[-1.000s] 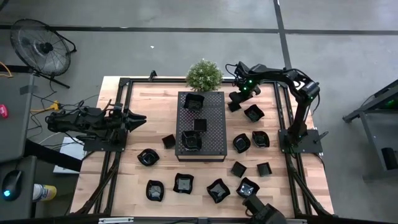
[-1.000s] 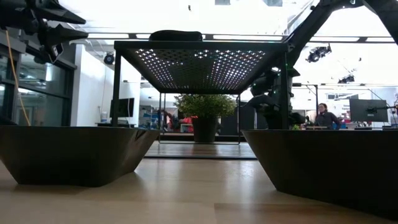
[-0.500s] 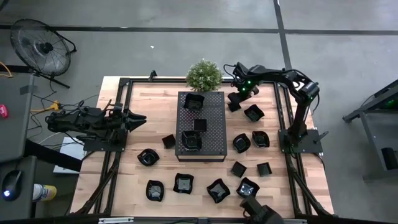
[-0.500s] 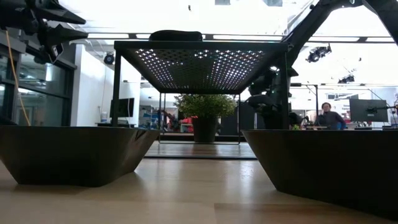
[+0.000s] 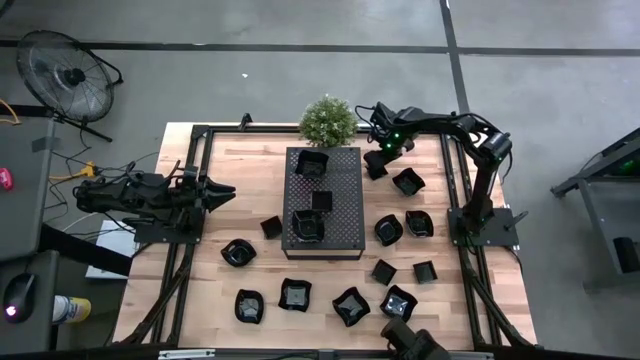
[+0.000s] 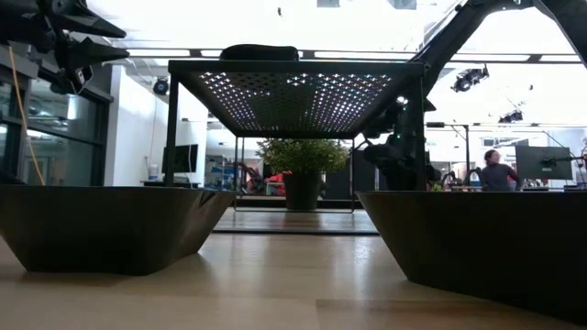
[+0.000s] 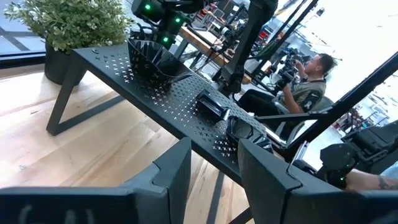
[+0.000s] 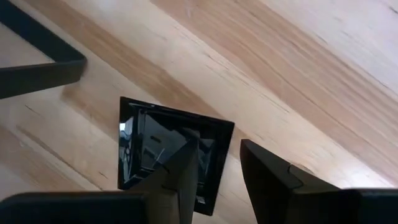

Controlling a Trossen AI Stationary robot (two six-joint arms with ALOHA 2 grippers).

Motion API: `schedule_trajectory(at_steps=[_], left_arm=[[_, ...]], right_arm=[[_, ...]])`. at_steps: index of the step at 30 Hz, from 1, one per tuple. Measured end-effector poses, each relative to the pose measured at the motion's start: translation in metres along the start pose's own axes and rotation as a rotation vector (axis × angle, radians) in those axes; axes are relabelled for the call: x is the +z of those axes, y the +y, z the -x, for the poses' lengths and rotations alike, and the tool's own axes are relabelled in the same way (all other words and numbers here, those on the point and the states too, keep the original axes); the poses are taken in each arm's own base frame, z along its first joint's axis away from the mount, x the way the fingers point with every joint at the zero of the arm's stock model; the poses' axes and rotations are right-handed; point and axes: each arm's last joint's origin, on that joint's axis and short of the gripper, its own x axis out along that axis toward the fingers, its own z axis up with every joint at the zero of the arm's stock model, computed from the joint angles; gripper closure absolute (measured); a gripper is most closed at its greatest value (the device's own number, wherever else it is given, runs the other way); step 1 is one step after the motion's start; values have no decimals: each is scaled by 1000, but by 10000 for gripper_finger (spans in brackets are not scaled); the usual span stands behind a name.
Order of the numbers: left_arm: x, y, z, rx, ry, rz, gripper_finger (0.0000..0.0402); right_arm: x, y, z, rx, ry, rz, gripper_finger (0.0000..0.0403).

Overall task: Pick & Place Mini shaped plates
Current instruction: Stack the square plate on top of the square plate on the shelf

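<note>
Since a moment earlier, the right claw (image 5: 377, 160) had crept slightly toward the plant (image 5: 328, 121), open over a square plate (image 8: 168, 149) on the desk (image 5: 250, 160). Left claw (image 5: 222, 192) waited, open.

A square mini plate (image 8: 163, 147) lies on the wooden table (image 8: 298, 74), glossy and black. The right gripper (image 8: 217, 165) hangs right over it (fingers parted, one before the plate's inside, the other past its rim). A dark tray leg (image 8: 40, 71) crosses nearby.
</note>
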Motion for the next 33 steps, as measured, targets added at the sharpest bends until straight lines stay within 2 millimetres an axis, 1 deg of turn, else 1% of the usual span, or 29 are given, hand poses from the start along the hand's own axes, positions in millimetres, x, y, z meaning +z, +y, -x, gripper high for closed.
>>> schedule_trajectory(at_steps=[13, 20, 33], left_arm=[[0, 0, 0, -5, 3, 1, 270], [0, 0, 0, -6, 3, 1, 270], [0, -1, 0, -16, 10, 1, 270]], right_arm=[[-1, 0, 0, -19, 11, -13, 288], [-4, 5, -1, -34, 23, 16, 288], [-4, 7, -2, -46, 25, 13, 288]])
